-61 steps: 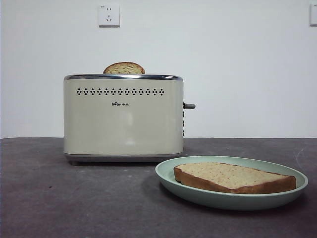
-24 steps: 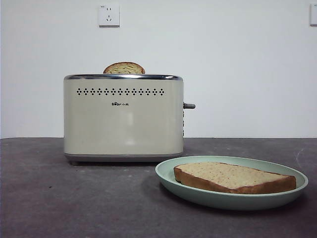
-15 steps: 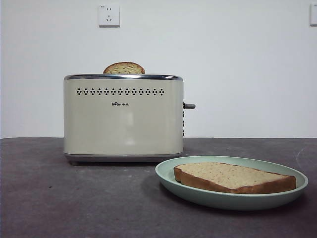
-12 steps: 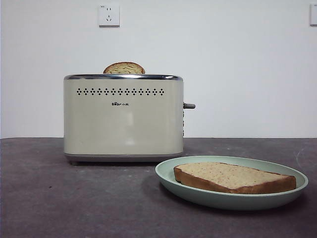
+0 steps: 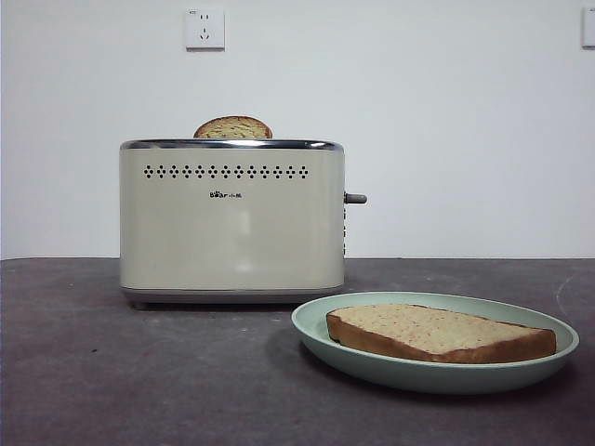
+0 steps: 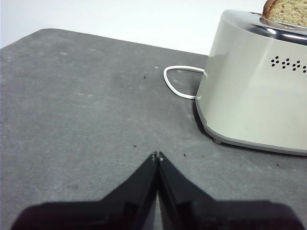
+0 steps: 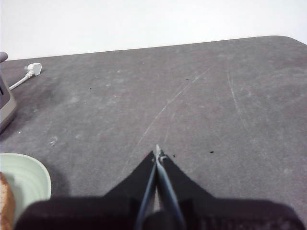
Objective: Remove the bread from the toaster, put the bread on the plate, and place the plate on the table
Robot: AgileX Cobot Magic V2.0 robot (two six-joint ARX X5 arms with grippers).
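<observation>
The bread [image 5: 437, 332] lies flat on the mint-green plate [image 5: 316, 327], which rests on the dark table [image 5: 139, 381] in front of and to the right of the cream toaster [image 5: 232, 223]. A second slice's domed top [image 5: 232, 128] pokes out of the toaster slot, also seen in the left wrist view as a crust [image 6: 288, 10] above the toaster [image 6: 254, 86]. My left gripper [image 6: 157, 155] is shut and empty over bare table beside the toaster. My right gripper [image 7: 157, 152] is shut and empty, with the plate's rim [image 7: 29, 178] off to its side. Neither arm shows in the front view.
A white power cord [image 6: 177, 81] loops on the table beside the toaster, and its plug [image 7: 32, 70] lies near the back edge. A wall socket [image 5: 204, 29] sits above the toaster. The toaster's grey knob [image 5: 355, 198] sticks out on the plate side.
</observation>
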